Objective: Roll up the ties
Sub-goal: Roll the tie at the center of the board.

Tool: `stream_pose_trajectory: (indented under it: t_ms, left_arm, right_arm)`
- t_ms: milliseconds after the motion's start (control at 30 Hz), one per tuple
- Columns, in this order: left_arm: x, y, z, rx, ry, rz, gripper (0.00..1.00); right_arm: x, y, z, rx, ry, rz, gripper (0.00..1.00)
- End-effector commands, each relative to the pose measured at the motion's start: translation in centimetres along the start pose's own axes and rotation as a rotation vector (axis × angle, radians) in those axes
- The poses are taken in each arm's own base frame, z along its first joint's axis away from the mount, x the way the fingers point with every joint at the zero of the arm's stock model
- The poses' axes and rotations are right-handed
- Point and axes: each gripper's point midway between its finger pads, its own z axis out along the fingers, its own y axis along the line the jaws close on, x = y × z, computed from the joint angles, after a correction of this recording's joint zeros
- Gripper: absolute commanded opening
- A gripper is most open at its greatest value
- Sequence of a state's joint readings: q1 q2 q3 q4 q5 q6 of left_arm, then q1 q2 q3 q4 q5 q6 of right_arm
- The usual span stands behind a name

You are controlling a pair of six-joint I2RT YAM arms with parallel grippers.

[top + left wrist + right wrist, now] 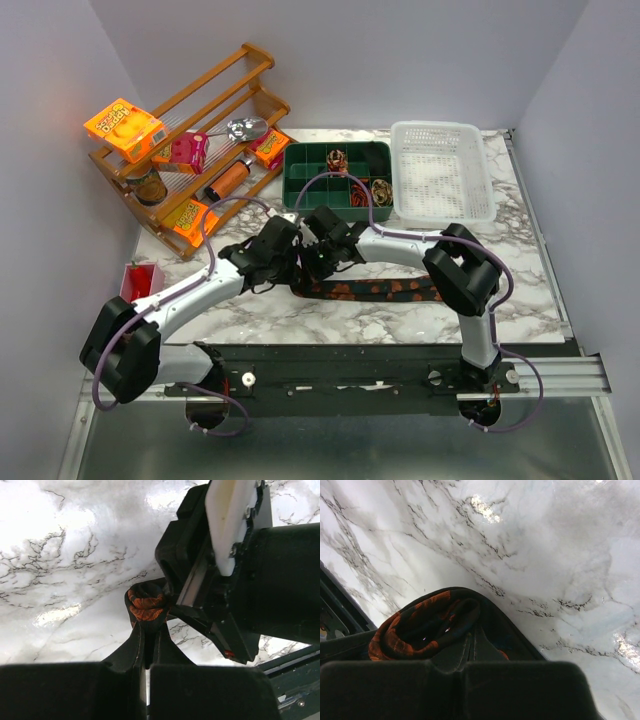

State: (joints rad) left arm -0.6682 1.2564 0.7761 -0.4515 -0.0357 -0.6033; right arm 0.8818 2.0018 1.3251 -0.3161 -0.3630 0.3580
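Note:
A dark tie with orange-red blotches (pixel 385 291) lies flat along the near part of the marble table. Its left end is rolled into a small coil. Both grippers meet at that coil. My left gripper (pixel 290 262) is shut on the coil (pixel 146 606), its fingers pinched together (pixel 147 630). My right gripper (pixel 318 258) is shut on the same coil (pixel 425 625) from the other side, fingers together (pixel 471 636). The right gripper's body fills the right of the left wrist view (pixel 240 580). A rolled tie (pixel 337 158) sits in a green compartment tray (pixel 300 190).
A wooden rack (pixel 190 110) at the back left holds orange snack packets (pixel 124 128), a pink box, a can and a bottle. A white perforated basket (pixel 441 170) stands at the back right. A red cup (pixel 140 281) sits at the left edge.

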Motion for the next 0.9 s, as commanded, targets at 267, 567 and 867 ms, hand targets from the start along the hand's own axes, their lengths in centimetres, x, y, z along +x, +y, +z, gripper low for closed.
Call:
stream_pose_trajectory:
  t_ms: [267, 567, 867]
  left_arm:
    - [-0.7, 1.2, -0.9, -0.111, -0.005, 0.073, 0.0]
    - [0.4, 5.2, -2.4, -0.322, 0.048, 0.108, 0.0]
    - [0.2, 7.1, -3.8, -0.465, 0.078, 0.135, 0.0]
  right_arm:
    - [-0.2, 1.2, -0.1, -0.014, 0.004, 0.002, 0.01]
    - [-2.4, 0.0, -4.0, 0.066, -0.091, -0.001, 0.01]
    - [-2.2, -3.6, -6.4, 0.146, -0.12, 0.03, 0.01]
